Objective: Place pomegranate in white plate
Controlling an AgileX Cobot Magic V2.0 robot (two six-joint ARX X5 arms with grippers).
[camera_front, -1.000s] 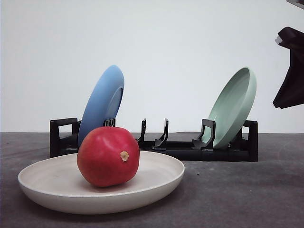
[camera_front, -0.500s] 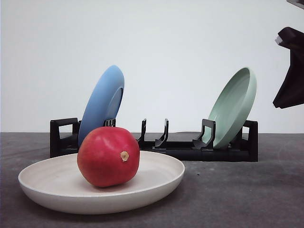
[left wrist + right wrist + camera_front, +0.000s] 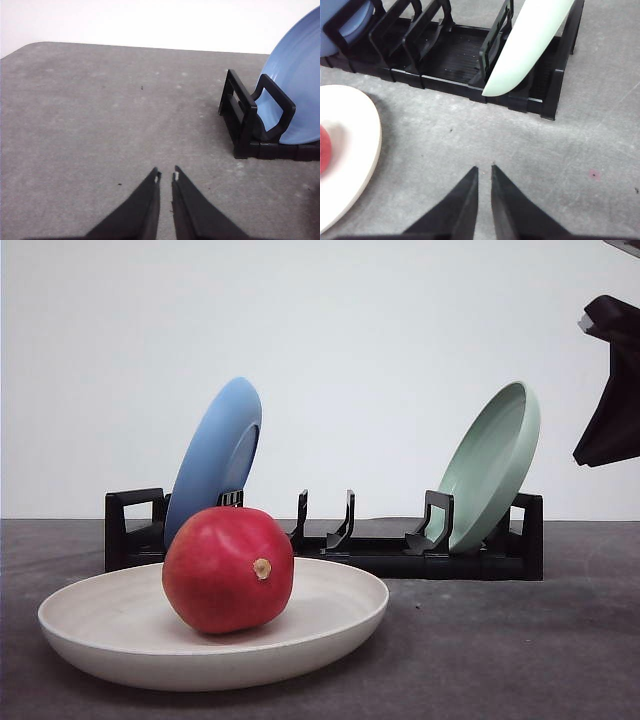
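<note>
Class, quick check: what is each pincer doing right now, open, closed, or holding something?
Left pincer: closed, holding nothing, above bare table.
Right pincer: closed, holding nothing; the pomegranate already sits in the white plate.

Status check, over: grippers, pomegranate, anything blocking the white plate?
Left gripper shut, empty, over bare table. Right gripper shut, empty, near dish rack. Pomegranate resting in white plate. Nothing in the way.
</note>
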